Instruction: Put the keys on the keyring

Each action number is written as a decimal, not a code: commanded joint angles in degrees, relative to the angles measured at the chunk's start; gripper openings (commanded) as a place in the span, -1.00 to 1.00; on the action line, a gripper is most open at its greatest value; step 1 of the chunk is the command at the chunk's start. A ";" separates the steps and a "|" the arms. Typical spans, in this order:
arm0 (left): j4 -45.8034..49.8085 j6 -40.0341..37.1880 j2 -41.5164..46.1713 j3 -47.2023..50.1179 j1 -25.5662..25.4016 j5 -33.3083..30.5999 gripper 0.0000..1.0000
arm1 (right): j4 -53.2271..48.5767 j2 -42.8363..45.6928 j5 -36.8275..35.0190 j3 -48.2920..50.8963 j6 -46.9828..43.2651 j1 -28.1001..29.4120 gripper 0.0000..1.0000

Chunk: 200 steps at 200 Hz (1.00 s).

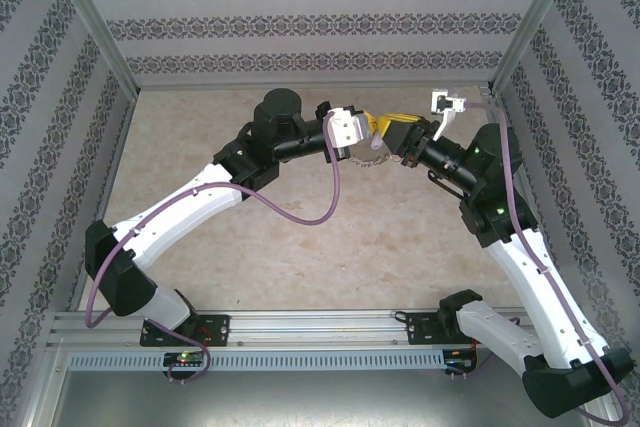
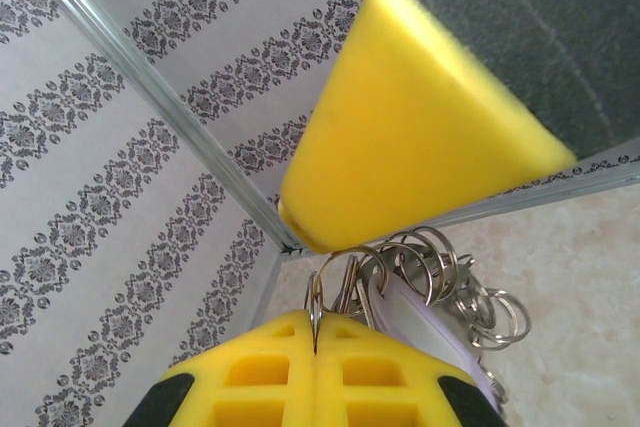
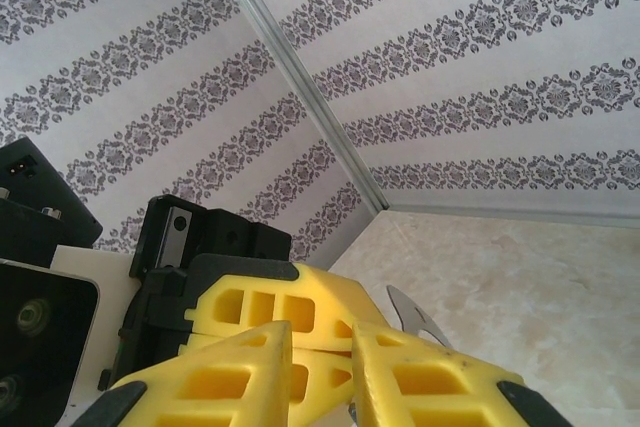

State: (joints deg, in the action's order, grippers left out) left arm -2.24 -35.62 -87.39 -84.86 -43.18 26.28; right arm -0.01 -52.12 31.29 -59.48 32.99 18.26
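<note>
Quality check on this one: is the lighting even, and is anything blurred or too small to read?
Top external: soft, even light with no glare, but the keyring is too small to resolve. Left wrist: the keyring is sharp, while the big yellow finger above it is close and soft-edged. Right wrist: the wallpaper is crisp, the near yellow fingers are in focus, and there are no harsh shadows.

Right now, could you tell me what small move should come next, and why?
Probably ease the right hand a touch toward the keyring: the left hand pinches its hoop, and the silvery key pokes up at the right hand.
</note>
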 commanded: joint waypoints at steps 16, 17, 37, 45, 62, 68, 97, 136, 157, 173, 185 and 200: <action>-4.51 -0.60 2.94 0.50 -0.50 -0.09 -1.00 | -0.67 0.79 -1.22 1.12 -1.90 0.29 -0.48; -4.47 -0.60 2.94 0.49 -0.50 -0.09 -1.00 | -0.68 0.79 -1.22 1.08 -1.89 0.33 -0.48; -4.48 -0.60 3.13 0.72 -0.50 0.08 -1.00 | -1.04 0.46 -1.41 1.09 -2.45 0.24 -0.46; -4.53 -0.57 3.24 0.70 -0.50 0.10 -1.00 | -1.30 0.36 -1.45 1.09 -2.59 0.22 -0.46; -4.44 -0.59 3.28 0.74 -0.50 0.26 -1.00 | -1.48 0.26 -1.49 1.25 -2.89 0.11 -0.49; -4.42 -0.56 3.32 0.82 -0.50 0.26 -1.00 | -1.55 0.26 -1.49 1.27 -2.98 0.12 -0.55; -4.66 -0.51 3.52 1.07 -0.52 0.44 -1.00 | -2.60 0.44 -1.74 0.75 -4.17 -0.18 -1.00; -5.73 -0.25 4.73 2.42 -0.50 0.50 -1.00 | -3.87 1.67 -0.63 0.73 -4.65 -4.18 -1.00; -6.79 0.23 5.62 3.30 -0.50 0.84 -1.00 | -4.01 1.58 0.41 0.79 -4.65 -5.43 -1.00; -7.36 0.78 6.26 3.80 -0.51 1.14 -1.00 | -4.10 1.46 0.69 0.95 -4.76 -5.75 -1.00; -7.43 0.90 6.51 3.83 -0.50 1.48 -1.00 | -4.00 1.23 0.79 1.14 -4.74 -5.75 -1.00; -7.43 1.01 6.76 3.88 -0.51 1.70 -1.00 | -3.78 1.32 0.96 1.44 -4.63 -5.74 -1.00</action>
State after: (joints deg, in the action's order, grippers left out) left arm -4.78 -35.55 -84.01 -80.64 -43.55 26.94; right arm -4.08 -51.37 33.76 -58.59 29.54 13.69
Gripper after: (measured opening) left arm 0.053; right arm 0.064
